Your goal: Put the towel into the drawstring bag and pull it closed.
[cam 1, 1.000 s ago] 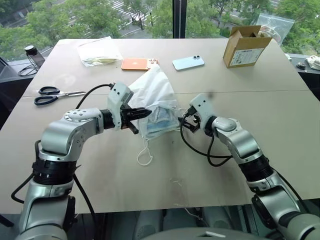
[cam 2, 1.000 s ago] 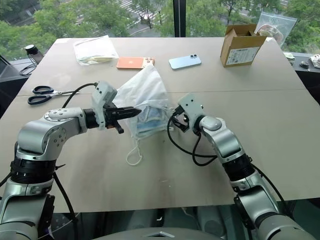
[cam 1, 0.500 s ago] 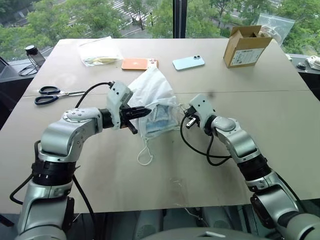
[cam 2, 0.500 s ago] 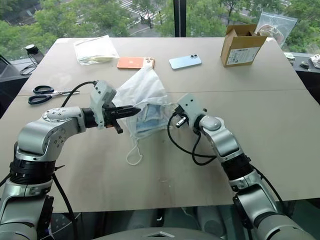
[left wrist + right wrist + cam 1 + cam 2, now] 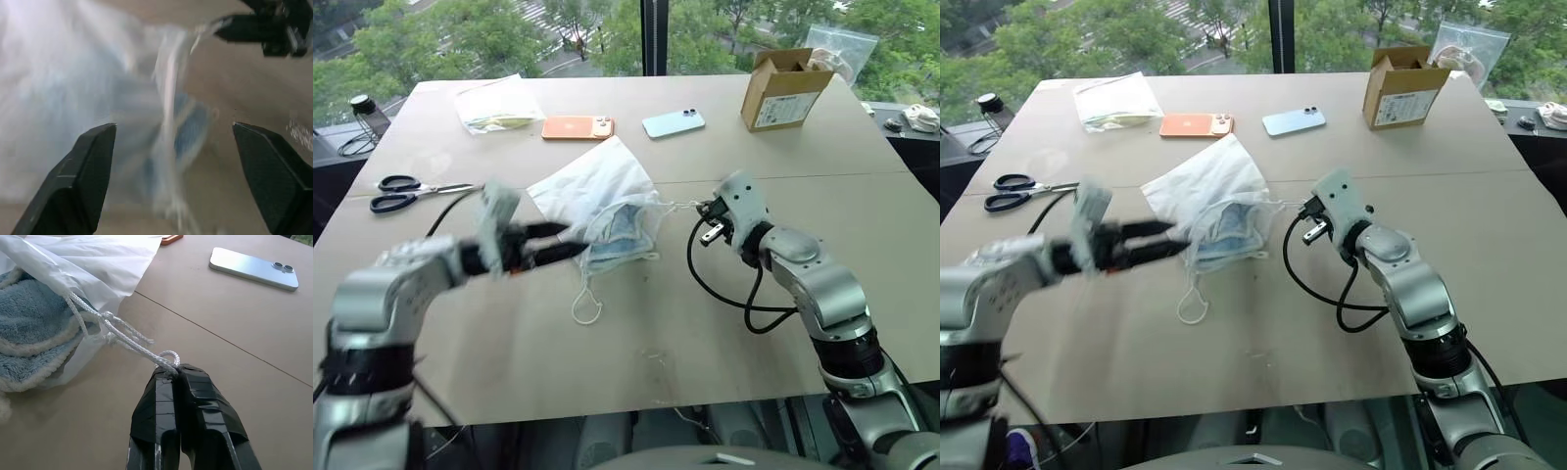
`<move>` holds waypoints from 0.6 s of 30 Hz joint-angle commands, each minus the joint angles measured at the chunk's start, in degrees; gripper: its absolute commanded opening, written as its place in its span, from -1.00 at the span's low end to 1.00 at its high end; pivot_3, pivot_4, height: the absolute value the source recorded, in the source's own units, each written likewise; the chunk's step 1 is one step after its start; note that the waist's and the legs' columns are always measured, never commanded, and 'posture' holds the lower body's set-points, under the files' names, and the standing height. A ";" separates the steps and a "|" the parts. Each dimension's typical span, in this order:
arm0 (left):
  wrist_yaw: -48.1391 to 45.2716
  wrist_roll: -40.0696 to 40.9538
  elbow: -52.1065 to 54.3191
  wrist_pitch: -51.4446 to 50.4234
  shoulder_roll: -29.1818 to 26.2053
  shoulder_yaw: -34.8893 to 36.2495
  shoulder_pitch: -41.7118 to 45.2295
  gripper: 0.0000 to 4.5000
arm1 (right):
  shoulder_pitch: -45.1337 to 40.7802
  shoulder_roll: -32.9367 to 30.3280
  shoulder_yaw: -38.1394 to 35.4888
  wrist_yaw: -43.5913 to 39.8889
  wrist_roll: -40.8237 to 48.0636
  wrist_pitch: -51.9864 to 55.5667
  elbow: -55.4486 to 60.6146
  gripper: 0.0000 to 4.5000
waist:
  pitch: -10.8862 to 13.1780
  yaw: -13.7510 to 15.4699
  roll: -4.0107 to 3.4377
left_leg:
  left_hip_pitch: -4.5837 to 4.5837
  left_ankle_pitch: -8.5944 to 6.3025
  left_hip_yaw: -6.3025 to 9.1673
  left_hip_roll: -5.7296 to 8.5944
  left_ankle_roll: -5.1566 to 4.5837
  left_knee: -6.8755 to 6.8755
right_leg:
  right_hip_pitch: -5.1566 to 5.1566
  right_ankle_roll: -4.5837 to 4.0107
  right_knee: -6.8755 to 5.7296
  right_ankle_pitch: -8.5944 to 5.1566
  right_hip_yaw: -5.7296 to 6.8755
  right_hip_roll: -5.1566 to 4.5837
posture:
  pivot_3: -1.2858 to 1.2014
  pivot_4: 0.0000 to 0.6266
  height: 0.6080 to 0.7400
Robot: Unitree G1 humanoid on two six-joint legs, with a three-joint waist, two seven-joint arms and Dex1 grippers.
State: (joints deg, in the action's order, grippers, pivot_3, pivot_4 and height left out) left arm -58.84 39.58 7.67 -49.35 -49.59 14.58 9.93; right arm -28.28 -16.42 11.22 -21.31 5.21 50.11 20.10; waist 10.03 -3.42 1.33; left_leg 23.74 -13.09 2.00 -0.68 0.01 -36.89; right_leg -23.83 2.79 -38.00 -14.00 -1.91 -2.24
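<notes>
Cloth on matt board
You had fluffy towel (image 5: 34,318) in thin, sheer drawstring bag (image 5: 597,181), twisted cord (image 5: 122,340)

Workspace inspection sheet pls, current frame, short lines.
Surface: tan table, seam across the middle.
Job's things: towel inside drawstring bag, mouth not yet closed; cord stretched to the right.
Clutter: scissors, orange phone, blue phone, cardboard box, clear plastic bag.
Grippers: left gripper open beside the bag; right gripper shut on cord.
Cables: black cable looping from right wrist.
Surroundings: window, trees outside.
</notes>
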 commanded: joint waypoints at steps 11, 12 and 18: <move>24.43 -12.88 15.63 4.21 15.98 -10.67 -9.96 0.62 | -1.63 -0.53 -0.92 -0.51 1.18 -0.24 1.19 -1.00 | -0.08 2.94 -0.06 | 0.00 0.01 0.03 0.09 -0.02 -0.30 | 0.31 0.02 -0.03 0.01 0.36 -0.24 | 0.03 -0.52 1.00; 26.09 -14.00 15.66 4.12 16.89 -11.58 -10.03 0.62 | -1.66 -0.63 -0.92 -0.54 1.18 -0.15 1.30 -1.00 | -0.11 2.93 -0.10 | -0.03 0.01 0.02 0.13 -0.02 -0.32 | 0.34 0.02 -0.04 0.01 0.36 -0.24 | 0.03 -0.52 1.00; 30.81 -20.80 14.19 8.66 19.47 -16.00 -10.57 -0.64 | -1.55 -0.10 -2.38 0.57 1.31 -0.40 1.99 -1.00 | -0.38 2.91 -0.50 | -0.15 0.02 0.05 0.21 -0.03 -0.33 | 0.45 0.01 -0.07 0.01 0.38 -0.19 | 0.03 -0.52 1.00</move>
State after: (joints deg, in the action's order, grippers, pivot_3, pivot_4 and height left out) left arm -28.73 20.16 23.83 -40.64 -31.20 2.02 0.49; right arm -28.62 -16.96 10.56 -21.51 6.20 50.55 19.95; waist 9.65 -0.51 0.82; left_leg 23.59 -13.07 2.04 -0.46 -0.02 -37.24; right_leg -23.37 2.81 -38.07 -13.99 -1.53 -2.44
